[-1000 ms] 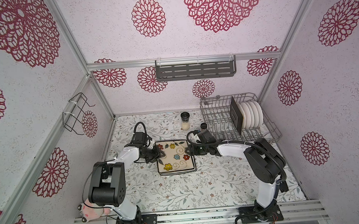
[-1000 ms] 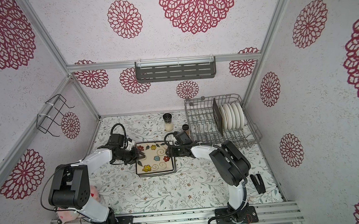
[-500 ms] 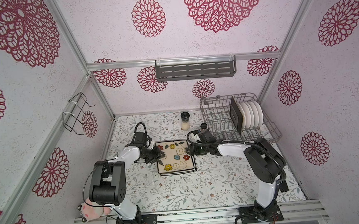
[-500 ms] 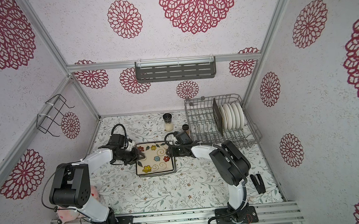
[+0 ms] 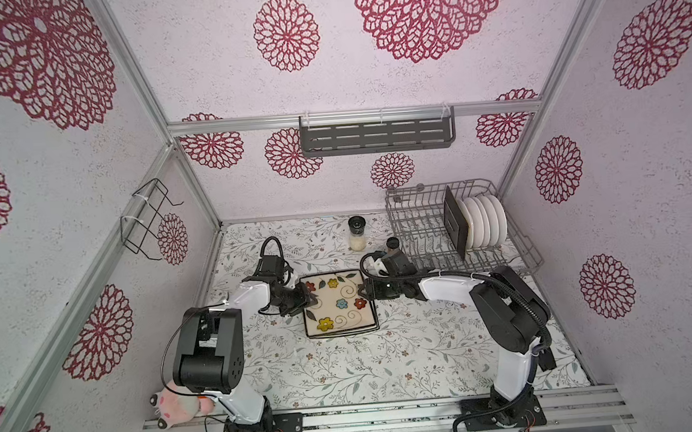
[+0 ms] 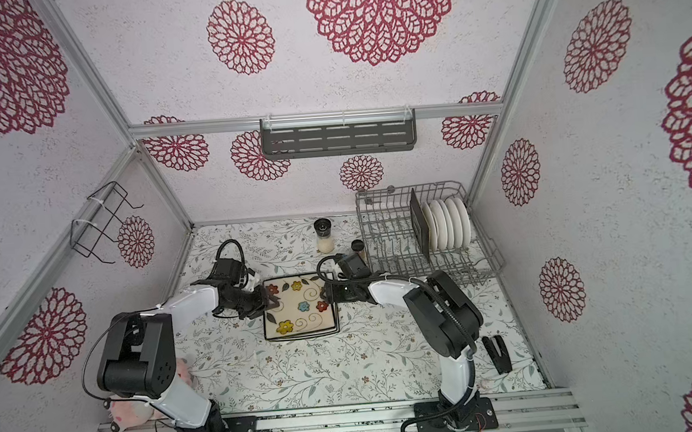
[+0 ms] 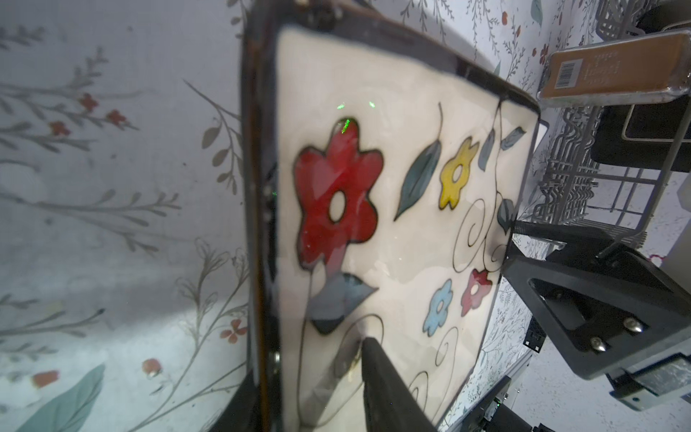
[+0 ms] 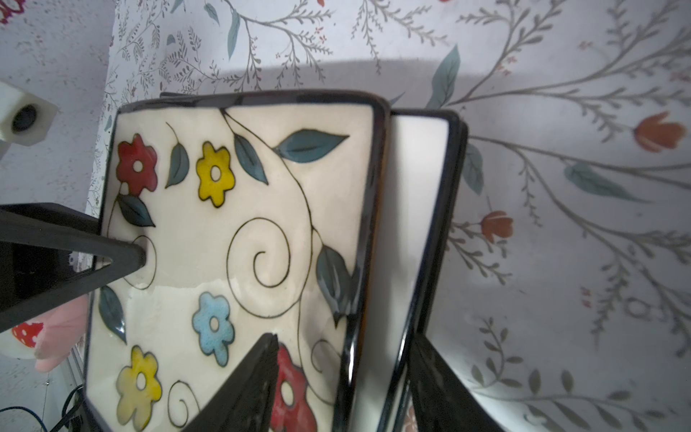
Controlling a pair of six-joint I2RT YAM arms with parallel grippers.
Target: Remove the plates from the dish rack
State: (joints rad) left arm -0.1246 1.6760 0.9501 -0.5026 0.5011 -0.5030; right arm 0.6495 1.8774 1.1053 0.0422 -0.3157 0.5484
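A stack of cream square plates with dark rims lies mid-table; the flowered top plate [image 5: 339,303] [image 6: 300,305] sits slightly askew on the plate below [image 8: 415,187]. My left gripper [image 5: 306,301] [image 7: 306,374] is part open astride the top plate's left rim, one finger on its face, the other beneath. At the stack's right edge, my right gripper [image 5: 365,293] [image 8: 344,336] stands open astride both rims. The grey dish rack [image 5: 522,250] [image 6: 383,239] at the back right holds a black square plate [image 5: 455,222] and several round white plates [image 5: 486,222] upright.
Two spice jars [image 5: 357,235] [image 5: 393,245] stand just left of the rack. A slotted shelf [image 5: 376,133] hangs on the back wall and a black wire holder [image 5: 147,222] on the left wall. A pink plush toy [image 5: 178,406] lies by the left arm's base.
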